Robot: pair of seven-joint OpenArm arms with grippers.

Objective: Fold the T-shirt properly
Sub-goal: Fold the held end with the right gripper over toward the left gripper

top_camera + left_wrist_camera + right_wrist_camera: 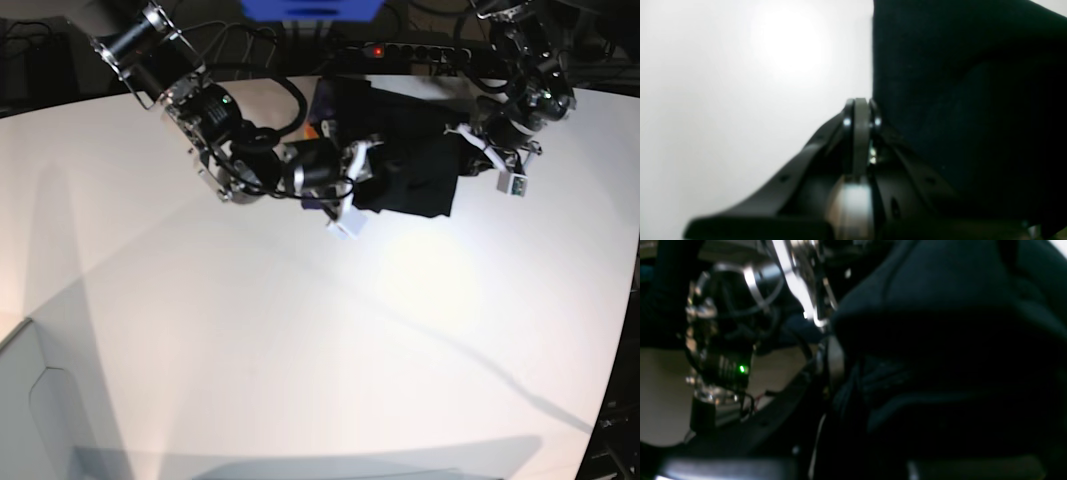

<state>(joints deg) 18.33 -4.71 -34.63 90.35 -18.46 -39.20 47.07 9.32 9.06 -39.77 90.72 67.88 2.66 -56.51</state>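
While the T-shirt (405,150) sits bunched at the far edge of the worktop (300,330), strung between my two claws, I judge the fold to be well along but not finished: the cloth is gathered into a compact dark pile with layers over one another, yet its edges are uneven and nothing lies flat and square. It needs laying down, smoothing and letting go.

Going left to right in the base view, I first meet my right claw (352,170), buried in the near-left edge of the fabric; its wrist view is too dark and blurred for me to tell how its jaws stand or whether it grips. The shirt lies between the claws. Then comes my left claw (861,110), jaws pressed together, the black cloth just beside it on its left in that base view; I cannot tell whether any fabric is pinched.

Count: one shirt, two claws, one worktop.
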